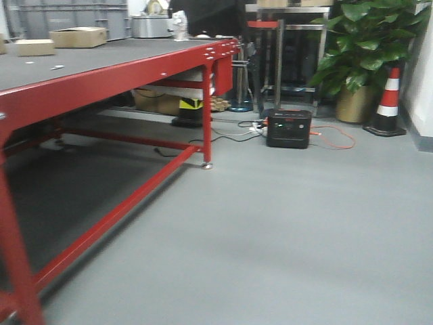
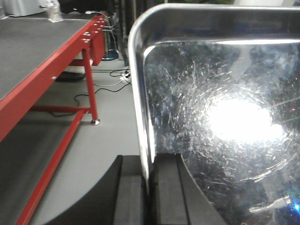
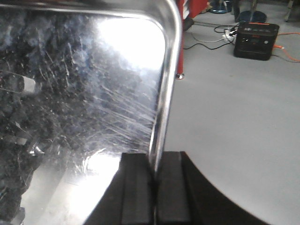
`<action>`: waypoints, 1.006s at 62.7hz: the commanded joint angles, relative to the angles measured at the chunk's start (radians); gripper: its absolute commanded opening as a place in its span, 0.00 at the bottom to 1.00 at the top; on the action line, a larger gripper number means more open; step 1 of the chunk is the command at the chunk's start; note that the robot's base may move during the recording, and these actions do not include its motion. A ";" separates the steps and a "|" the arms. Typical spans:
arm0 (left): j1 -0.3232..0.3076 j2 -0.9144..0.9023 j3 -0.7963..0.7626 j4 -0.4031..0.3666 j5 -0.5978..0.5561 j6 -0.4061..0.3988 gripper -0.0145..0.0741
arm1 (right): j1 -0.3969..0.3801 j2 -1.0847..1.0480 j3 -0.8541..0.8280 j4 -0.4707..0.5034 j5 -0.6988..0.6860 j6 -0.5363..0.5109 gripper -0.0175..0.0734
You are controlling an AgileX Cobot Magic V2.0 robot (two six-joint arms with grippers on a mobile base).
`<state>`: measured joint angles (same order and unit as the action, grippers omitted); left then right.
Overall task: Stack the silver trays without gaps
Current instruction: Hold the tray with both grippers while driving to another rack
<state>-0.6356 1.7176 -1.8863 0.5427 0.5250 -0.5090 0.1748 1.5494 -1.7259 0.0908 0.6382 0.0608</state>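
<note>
Silver tray, one (scratched); left tool, right tool pinching rim

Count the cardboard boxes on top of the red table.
2. A small box at the picture's left edge; a bigger box right of it. More may lie out of frame.

A red-framed, grey-topped counter stands on a smooth grey floor, with a potted plant, a striped cone and a black power unit beyond.

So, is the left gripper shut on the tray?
Shut: the left gripper clamps the rim of the tray, no gap showing on either side.
</note>
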 commanded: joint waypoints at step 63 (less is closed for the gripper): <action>0.001 -0.009 -0.003 0.002 -0.063 0.009 0.14 | 0.007 -0.012 -0.015 0.015 -0.049 -0.018 0.11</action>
<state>-0.6296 1.7176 -1.8863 0.5427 0.5168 -0.5090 0.1748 1.5494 -1.7259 0.0964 0.6361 0.0608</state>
